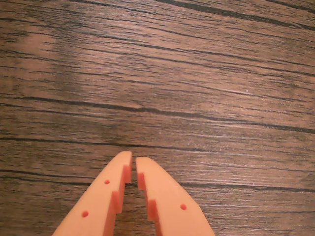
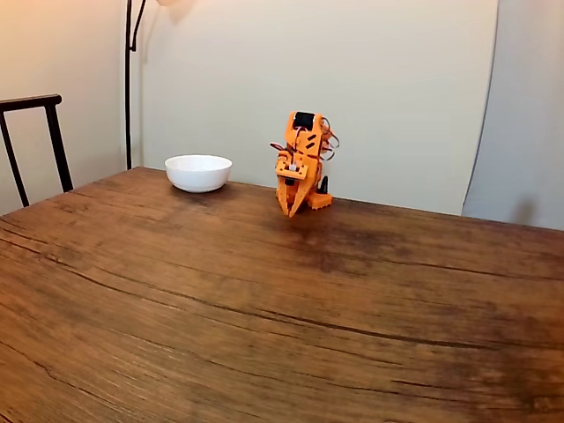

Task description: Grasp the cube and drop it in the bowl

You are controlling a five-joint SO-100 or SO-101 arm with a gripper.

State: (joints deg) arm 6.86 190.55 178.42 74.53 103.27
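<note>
Bowl point(image 2: 198, 172), white, sits left of the folded orange arm point(image 2: 302, 159) at the wooden table's point(image 2: 264, 317) far edge in the fixed view, while the wrist view shows the gripper point(image 1: 133, 158) over bare wood, tips seemingly closed to a sliver, holding nothing.

Soft warm light, slight blur
</note>
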